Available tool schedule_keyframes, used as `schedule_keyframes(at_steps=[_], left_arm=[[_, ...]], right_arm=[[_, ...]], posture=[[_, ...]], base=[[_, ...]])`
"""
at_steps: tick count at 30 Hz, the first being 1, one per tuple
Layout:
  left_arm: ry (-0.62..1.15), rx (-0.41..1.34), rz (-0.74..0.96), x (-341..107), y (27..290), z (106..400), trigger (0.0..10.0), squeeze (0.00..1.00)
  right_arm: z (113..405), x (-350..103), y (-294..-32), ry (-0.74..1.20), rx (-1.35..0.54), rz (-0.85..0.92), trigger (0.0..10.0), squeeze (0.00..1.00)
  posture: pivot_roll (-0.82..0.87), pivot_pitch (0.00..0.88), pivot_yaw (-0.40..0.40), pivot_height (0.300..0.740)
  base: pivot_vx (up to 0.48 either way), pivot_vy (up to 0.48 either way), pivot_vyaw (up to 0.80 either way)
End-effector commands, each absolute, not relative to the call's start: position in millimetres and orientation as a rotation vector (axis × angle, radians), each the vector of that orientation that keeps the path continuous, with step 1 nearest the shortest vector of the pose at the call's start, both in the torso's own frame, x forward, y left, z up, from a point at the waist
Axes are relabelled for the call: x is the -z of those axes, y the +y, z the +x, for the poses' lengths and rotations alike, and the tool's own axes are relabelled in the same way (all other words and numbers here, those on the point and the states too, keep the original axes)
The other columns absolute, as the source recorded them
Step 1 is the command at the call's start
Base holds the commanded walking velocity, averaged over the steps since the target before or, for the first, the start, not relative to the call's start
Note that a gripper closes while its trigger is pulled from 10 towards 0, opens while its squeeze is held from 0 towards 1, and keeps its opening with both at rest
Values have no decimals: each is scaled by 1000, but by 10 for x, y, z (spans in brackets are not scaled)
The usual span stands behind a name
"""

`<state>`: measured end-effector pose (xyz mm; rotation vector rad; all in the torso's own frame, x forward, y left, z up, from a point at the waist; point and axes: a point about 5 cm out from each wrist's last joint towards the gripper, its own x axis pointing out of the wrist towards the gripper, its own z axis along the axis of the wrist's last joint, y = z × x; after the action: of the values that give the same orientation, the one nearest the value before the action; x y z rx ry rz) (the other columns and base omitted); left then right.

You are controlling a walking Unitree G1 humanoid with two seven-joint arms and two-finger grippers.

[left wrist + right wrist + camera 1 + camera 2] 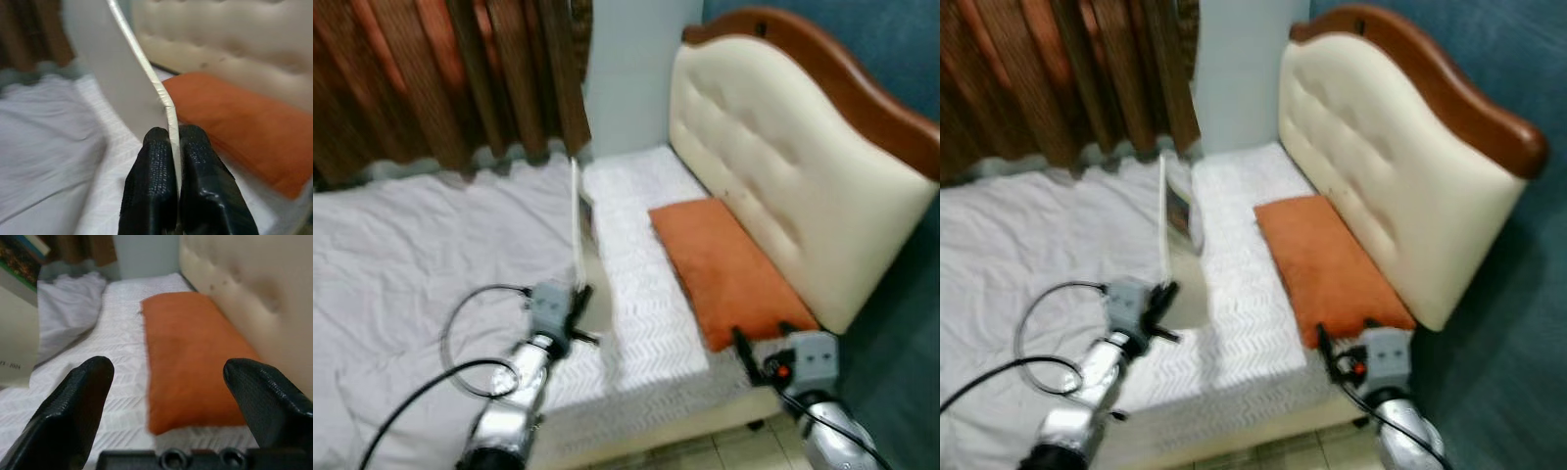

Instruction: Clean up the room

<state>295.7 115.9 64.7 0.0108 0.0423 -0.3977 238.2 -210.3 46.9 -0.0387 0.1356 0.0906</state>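
Note:
My left gripper (583, 295) is shut on the lower edge of a thin white booklet (576, 217), holding it upright and edge-on above the bed. In the left wrist view both fingertips (159, 142) pinch its pale edge (146, 63). Its printed face shows in the right eye view (1178, 220) and in the right wrist view (14, 333). An orange pillow (724, 264) lies flat against the headboard. My right gripper (762, 338) is open with nothing between its fingers (83, 391), just short of the pillow's near end (190, 347).
The bed has a crumpled white sheet (411, 255) on its left and a ribbed white cover (646, 294) down the middle. A cream padded headboard (783, 166) with a wooden rim stands on the right, brown curtains (440, 69) behind. Tiled floor (705, 455) shows below the bed edge.

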Motion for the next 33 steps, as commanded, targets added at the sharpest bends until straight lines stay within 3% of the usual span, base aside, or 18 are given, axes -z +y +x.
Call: schedule_keyframes(at_steps=[1, 4, 10, 33], left_arm=[[-18, 365, 37, -772, 1297, 3017, 10000, 0], [-12, 357, 29, -761, 1296, 3014, 10000, 0], [9, 348, 24, -733, 1293, 3025, 10000, 0], [36, 334, 35, -702, 1326, 3057, 10000, 0]], right_arm=[[2441, -527, -2019, 110, -122, -36, 10000, 0], [2448, -524, -1999, 114, -133, -36, 10000, 0], [2461, -516, -1988, 118, -142, -36, 10000, 0], [2375, -492, -1976, 132, -147, -37, 10000, 0]], posture=[[-109, 0, 11, 732], [-101, 0, 7, 732], [-100, 0, 5, 732], [-116, 5, 16, 732]], base=[[480, 0, 0], [480, 0, 0], [0, 0, 0], [12, -407, 0]])
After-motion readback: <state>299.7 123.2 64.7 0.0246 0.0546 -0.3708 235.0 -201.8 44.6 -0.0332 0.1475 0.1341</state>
